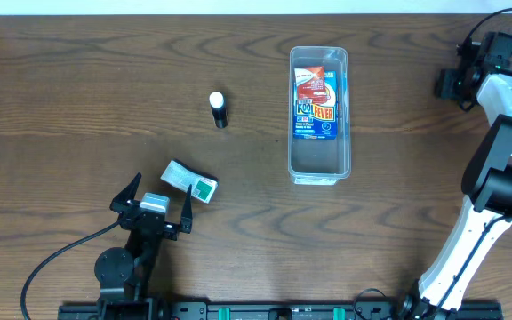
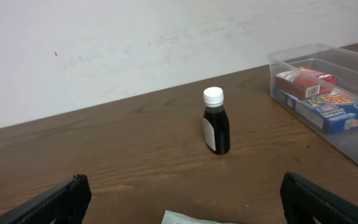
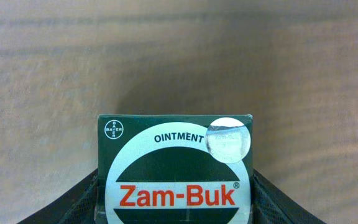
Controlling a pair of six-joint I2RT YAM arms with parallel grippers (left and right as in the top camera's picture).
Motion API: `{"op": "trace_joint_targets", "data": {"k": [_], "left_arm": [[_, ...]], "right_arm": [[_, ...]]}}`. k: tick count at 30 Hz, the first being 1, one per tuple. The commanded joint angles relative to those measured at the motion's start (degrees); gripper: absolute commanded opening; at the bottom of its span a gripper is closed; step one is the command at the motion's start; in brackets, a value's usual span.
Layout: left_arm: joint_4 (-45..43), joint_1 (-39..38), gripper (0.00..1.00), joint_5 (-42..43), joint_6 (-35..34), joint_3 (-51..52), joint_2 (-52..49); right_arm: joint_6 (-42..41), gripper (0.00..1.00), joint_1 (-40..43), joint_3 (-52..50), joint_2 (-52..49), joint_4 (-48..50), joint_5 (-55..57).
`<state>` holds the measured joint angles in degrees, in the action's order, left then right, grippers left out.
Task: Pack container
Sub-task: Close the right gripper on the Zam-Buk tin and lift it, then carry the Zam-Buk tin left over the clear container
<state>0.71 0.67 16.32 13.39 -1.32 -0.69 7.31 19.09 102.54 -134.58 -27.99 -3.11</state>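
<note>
Overhead, we look straight down on the whole counter (image 1: 78,89). Our left wrist view sits low, facing the wall (image 2: 135,50), sharing the bottle (image 2: 216,124) and container (image 2: 303,56) with overhead. Our right wrist view crowds a green box (image 3: 176,174).

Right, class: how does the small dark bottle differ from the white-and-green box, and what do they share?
The bottle stands upright; the box lies flat, askew. The bottle is dark with a white cap; the box is white with a green end. Both rest on the table, outside the container.
</note>
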Motion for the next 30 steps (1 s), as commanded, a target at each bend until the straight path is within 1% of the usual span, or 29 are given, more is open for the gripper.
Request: {"op": "trace_joint_targets", "data": {"k": [1,5,7,10,17,22,30], "left_arm": [[1.8,0.3,0.98,0.6,0.3,1.1,0.1],[1.8,0.3,0.98,0.6,0.3,1.1,0.1],[1.8,0.3,0.98,0.6,0.3,1.1,0.1],[1.8,0.3,0.98,0.6,0.3,1.1,0.1],[1.8,0.3,0.98,0.6,0.3,1.1,0.1],[1.8,0.3,0.98,0.6,0.3,1.1,0.1],[1.8,0.3,0.98,0.6,0.3,1.1,0.1]], "right_arm": [[-1.9,0.56,-0.4,-0.1,6.6,-2.2,-0.4],[-5.7,0.55,-0.4,-0.1,13.1,-9.1,-0.4],[-7.7,0.56,-0.4,-0.1,16.2,-12.5,-1.0],[-8.0,0.60,-1.2,-0.1,21.5,-17.2,-3.6],[-9.0,0.58,-5.8,-0.1,32.5,-24.8,-4.0],[-9.5,0.57,-12.9,-0.1,36.2,-25.7,-4.0],[-13.9,0.57,-23.9,-0.1,34.7,-25.5,-4.0]]}}
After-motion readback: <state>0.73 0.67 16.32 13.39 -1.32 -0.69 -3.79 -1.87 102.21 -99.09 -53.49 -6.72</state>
